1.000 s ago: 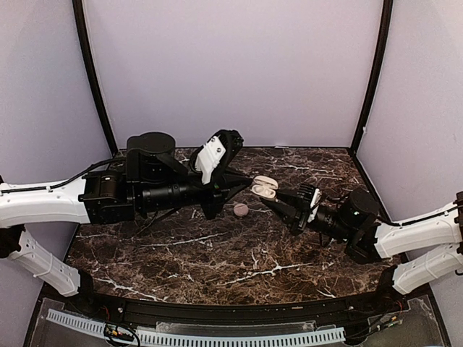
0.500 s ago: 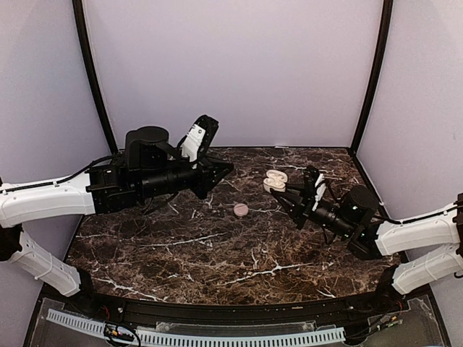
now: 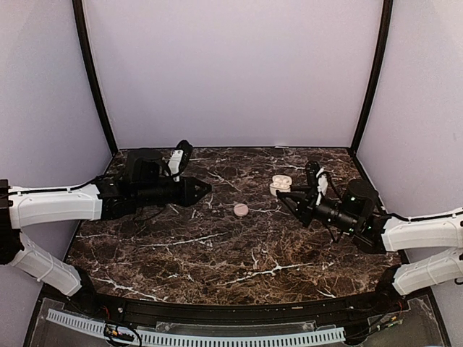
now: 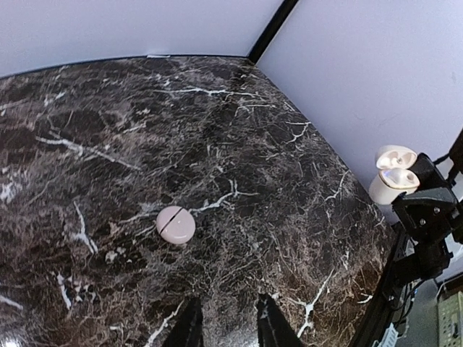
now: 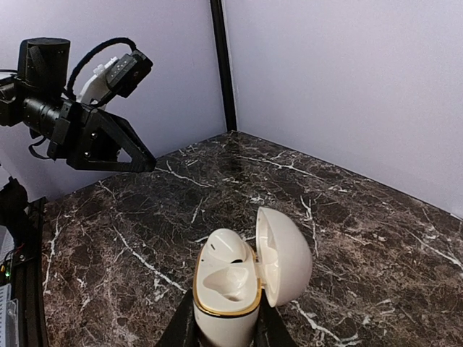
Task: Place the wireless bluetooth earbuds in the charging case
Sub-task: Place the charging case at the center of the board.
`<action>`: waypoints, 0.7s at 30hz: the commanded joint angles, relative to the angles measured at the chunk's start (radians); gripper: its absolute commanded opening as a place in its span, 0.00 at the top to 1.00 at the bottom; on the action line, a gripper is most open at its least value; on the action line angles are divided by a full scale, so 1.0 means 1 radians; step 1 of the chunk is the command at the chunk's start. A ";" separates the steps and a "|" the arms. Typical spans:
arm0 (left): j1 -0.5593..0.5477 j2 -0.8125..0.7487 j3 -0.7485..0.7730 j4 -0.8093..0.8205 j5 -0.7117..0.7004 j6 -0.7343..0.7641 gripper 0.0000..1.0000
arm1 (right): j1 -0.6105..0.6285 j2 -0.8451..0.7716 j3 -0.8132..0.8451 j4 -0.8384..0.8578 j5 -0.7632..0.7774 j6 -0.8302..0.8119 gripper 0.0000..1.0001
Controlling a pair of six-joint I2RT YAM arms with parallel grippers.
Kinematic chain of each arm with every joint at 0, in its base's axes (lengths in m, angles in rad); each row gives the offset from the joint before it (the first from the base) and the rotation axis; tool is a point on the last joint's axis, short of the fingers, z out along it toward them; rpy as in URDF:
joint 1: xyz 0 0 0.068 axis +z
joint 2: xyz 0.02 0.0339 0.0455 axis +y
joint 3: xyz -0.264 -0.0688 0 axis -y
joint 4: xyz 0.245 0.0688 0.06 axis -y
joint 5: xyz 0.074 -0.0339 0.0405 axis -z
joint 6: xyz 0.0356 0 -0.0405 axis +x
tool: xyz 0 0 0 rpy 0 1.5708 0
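My right gripper (image 5: 226, 329) is shut on the open white charging case (image 5: 224, 303) with a gold rim, held upright above the table; the lid (image 5: 288, 254) hangs open to the right. One white earbud (image 5: 233, 247) sits in the far slot. The near slot (image 5: 226, 280) looks empty, and no other earbud is in view. In the top view the case (image 3: 280, 184) is right of centre at the right gripper (image 3: 286, 192). My left gripper (image 3: 202, 190) is open and empty at the left, well above the table, well apart from the case (image 4: 393, 175); its fingers (image 4: 189, 329) show in the left wrist view.
A small round pink case (image 3: 241, 210) with a slit, shut, lies on the dark marble table (image 3: 239, 253) between the two grippers; it also shows ahead of the left fingers (image 4: 176, 225). Lavender walls close the back and sides. The left arm (image 5: 87, 130) faces the right wrist camera.
The left gripper has drawn back to the left, away from the case, and come down lower. The right gripper has carried the open case a little to the right and back.
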 commanded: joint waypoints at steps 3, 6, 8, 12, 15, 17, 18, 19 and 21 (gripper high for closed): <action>0.080 0.006 -0.059 -0.017 0.047 -0.169 0.57 | -0.011 0.071 0.065 -0.136 -0.108 0.093 1.00; 0.105 0.014 -0.084 -0.038 0.022 -0.200 0.40 | -0.010 0.150 0.098 -0.205 -0.200 0.121 1.00; 0.111 0.017 -0.082 -0.059 0.004 -0.200 0.31 | -0.010 0.205 0.109 -0.226 -0.230 0.141 1.00; 0.117 0.021 -0.076 -0.080 -0.006 -0.185 0.20 | -0.008 0.318 0.155 -0.307 -0.303 0.148 1.00; 0.120 0.016 -0.077 -0.087 -0.012 -0.179 0.18 | -0.008 0.406 0.195 -0.334 -0.354 0.164 1.00; 0.122 0.013 -0.079 -0.089 -0.015 -0.177 0.17 | -0.008 0.467 0.219 -0.336 -0.392 0.180 0.99; 0.124 0.011 -0.081 -0.089 -0.018 -0.175 0.17 | -0.008 0.494 0.231 -0.331 -0.411 0.189 0.97; 0.124 0.010 -0.082 -0.092 -0.021 -0.174 0.16 | -0.009 0.528 0.242 -0.327 -0.426 0.199 0.95; 0.127 0.009 -0.081 -0.100 -0.025 -0.171 0.15 | -0.008 0.569 0.267 -0.325 -0.451 0.210 0.91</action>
